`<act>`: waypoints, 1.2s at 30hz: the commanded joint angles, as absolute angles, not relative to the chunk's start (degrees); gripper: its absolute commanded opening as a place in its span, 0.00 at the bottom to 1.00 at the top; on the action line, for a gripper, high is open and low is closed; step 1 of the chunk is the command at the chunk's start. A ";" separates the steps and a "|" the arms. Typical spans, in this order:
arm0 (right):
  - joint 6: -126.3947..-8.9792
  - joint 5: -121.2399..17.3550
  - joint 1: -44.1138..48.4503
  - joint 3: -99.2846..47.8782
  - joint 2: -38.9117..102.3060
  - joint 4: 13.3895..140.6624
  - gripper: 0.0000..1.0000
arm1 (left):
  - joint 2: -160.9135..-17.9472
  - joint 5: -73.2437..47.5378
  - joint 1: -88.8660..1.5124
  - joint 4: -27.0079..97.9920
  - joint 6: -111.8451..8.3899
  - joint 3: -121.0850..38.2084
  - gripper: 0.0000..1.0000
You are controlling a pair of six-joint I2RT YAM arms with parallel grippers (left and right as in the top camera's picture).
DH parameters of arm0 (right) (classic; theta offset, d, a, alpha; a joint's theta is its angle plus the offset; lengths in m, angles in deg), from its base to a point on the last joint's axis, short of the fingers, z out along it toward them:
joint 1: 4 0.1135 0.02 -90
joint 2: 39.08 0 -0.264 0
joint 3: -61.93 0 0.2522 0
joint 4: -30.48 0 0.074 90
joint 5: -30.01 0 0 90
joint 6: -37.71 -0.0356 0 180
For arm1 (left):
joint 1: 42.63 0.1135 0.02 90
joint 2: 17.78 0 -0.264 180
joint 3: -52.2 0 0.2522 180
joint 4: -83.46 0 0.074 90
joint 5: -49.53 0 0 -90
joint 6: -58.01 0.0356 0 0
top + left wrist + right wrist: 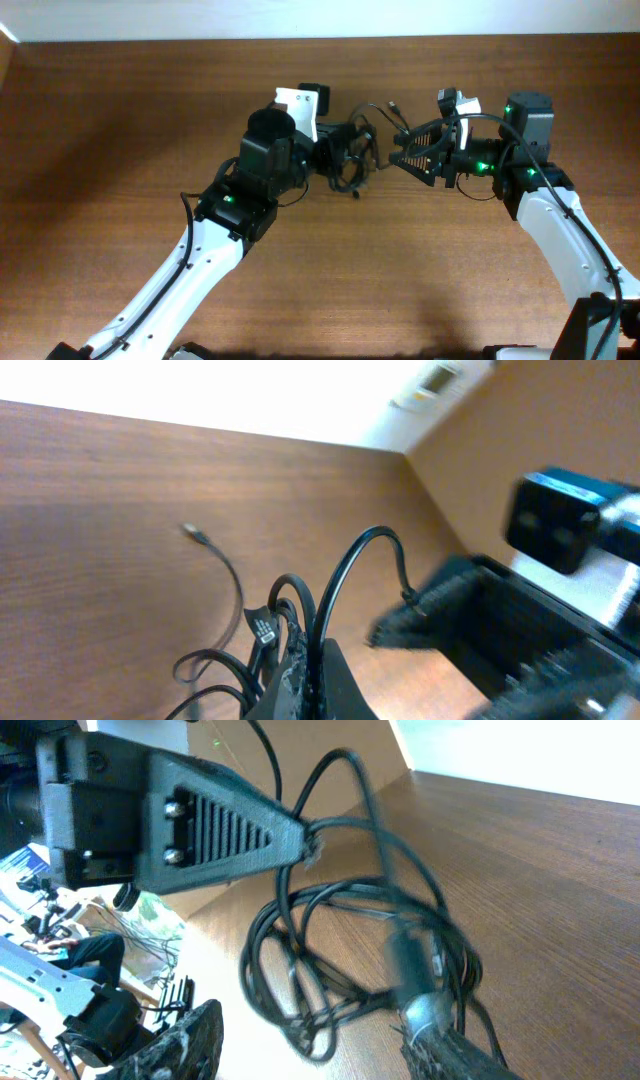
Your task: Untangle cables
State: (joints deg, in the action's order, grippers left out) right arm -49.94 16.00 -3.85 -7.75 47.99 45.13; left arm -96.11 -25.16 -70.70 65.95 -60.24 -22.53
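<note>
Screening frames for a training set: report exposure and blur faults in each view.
Overhead: sharp, but the strip above the brown wooden table is blown out white and the left side darkens. Left wrist: overexposed top band, right side smeared. Right wrist: the thin black cables are blurred mid-frame, upper right corner washed out.

My cables [352,165] are black with silvery plug ends, a dark knot against the table [150,120], which is warm reddish-brown wood streaked with fine grain. My right gripper [398,152] is matte black, its fingers [210,825] ribbed with parallel slats. My arms [185,265] wear white shells with black joints and small green lights [480,167]. At twelve o'clock runs a white strip [300,15].
</note>
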 commanded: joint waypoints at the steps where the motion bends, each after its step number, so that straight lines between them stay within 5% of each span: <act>1: -49.76 14.19 -3.96 -7.99 48.21 45.17 0.58 | -95.67 -35.13 -70.70 65.95 -59.10 -23.21 0.00; 24: -51.97 0.37 -3.96 -7.99 48.21 45.34 0.62 | -95.69 -57.57 -70.59 64.94 -56.11 -23.21 0.00; 29: -58.09 0.39 -3.96 -7.99 48.21 45.37 0.61 | -95.67 -44.79 -70.59 67.57 -56.11 -23.23 0.00; 32: -62.53 0.57 -3.96 -7.99 48.19 45.39 0.51 | -95.67 -31.74 -70.59 70.39 -56.15 -23.23 0.00; 36: -63.75 7.96 -4.03 -7.99 48.19 45.50 0.50 | -95.39 -27.98 -70.59 70.69 -60.13 -23.23 0.00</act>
